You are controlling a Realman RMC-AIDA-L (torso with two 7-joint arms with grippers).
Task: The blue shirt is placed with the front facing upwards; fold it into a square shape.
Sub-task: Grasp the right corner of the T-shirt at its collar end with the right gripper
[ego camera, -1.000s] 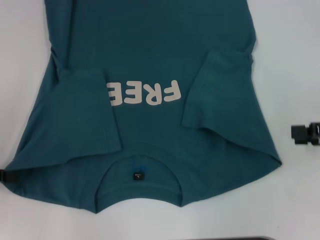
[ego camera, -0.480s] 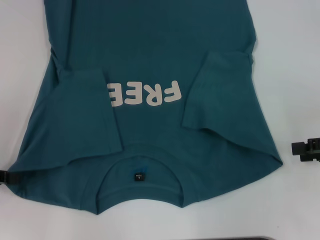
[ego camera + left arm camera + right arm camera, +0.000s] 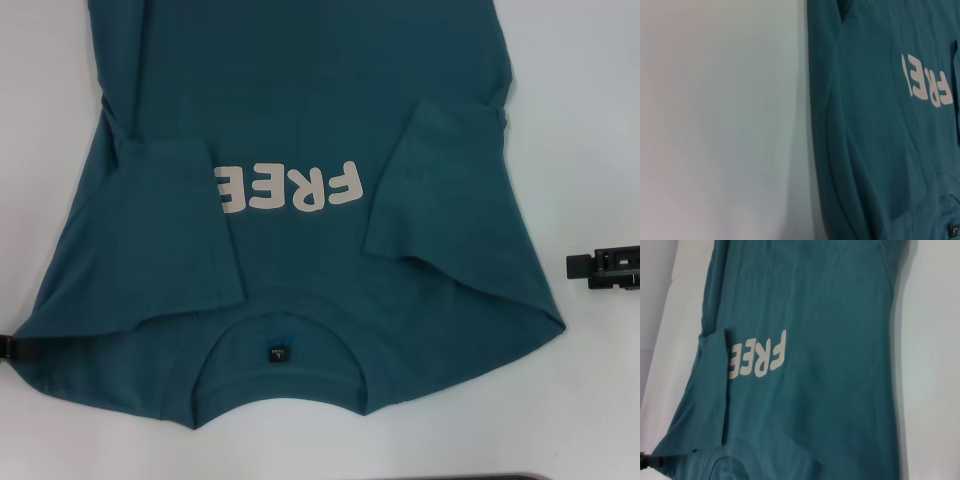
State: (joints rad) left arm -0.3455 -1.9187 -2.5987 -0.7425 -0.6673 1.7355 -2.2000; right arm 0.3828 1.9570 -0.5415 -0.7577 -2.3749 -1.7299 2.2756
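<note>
The blue shirt (image 3: pixel 300 100) lies flat on the white table, front up, with its neckline toward me. Its off-white "FREE" print (image 3: pixel 285 188) reads upside down, and a small black label (image 3: pixel 276 353) sits inside the collar. Both short sleeves are folded inward onto the chest, one on the left (image 3: pixel 170 230) and one on the right (image 3: pixel 430 180). My left gripper (image 3: pixel 7 347) shows only as a black tip at the shirt's near left shoulder corner. My right gripper (image 3: pixel 598 268) hovers over bare table, a little off the shirt's right edge. The shirt also shows in the left wrist view (image 3: pixel 880 150) and the right wrist view (image 3: pixel 815 315).
White tabletop (image 3: pixel 590 100) surrounds the shirt on the left, right and near sides. The shirt's hem runs out of view at the far side. A dark strip (image 3: pixel 450 477) lies along the near edge of the head view.
The right gripper dipped toward me, then came back and shifted slightly inward toward the shirt. The left gripper and the shirt stay as they were.
</note>
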